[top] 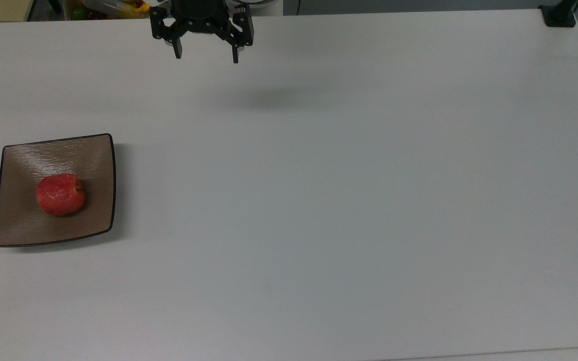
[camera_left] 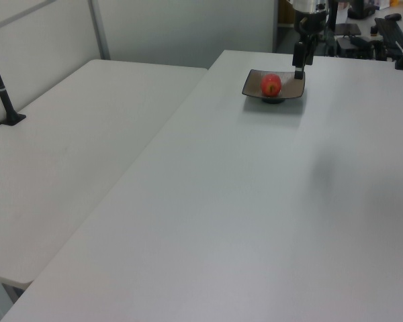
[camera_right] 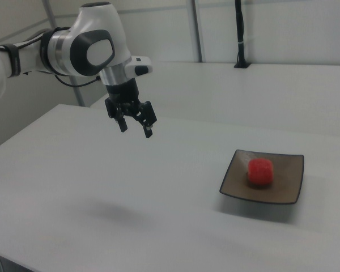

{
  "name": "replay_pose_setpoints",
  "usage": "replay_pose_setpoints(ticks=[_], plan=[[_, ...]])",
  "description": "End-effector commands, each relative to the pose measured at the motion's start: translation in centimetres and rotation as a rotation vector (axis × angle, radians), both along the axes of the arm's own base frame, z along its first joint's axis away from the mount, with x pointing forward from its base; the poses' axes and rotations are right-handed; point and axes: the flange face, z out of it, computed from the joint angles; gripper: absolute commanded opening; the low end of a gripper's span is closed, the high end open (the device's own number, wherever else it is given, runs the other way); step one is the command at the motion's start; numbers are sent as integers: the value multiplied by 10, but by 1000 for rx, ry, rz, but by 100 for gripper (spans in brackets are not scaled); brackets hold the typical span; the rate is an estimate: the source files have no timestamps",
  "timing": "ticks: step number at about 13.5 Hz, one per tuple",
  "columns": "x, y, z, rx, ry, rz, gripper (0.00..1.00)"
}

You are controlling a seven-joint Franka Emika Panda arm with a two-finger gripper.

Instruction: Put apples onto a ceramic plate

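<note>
Apple (top: 60, 195) rests on ceramic plate (top: 28, 230); gripper (top: 206, 56) — released, empty — hangs well apart.

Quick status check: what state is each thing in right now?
Small glossy red apple: resting on the plate, free of the hand.
Square tan-brown ceramic plate: flat on the table, holding the apple.
Black two-finger hand: open, empty, raised above the white table, apart from the plate.

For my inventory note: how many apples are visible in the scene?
1. The apple lies on the ceramic plate, near the top view's left edge. Nothing on the table could hide another.
</note>
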Motion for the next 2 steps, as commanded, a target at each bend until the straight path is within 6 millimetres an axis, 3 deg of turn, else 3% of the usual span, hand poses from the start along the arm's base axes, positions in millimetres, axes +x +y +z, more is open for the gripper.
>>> replay_pose_setpoints(ticks=[1, 2], plan=[[-12, -2, 2, -1, 15, 17, 100], [-13, 0, 1, -1, 17, 22, 100]])
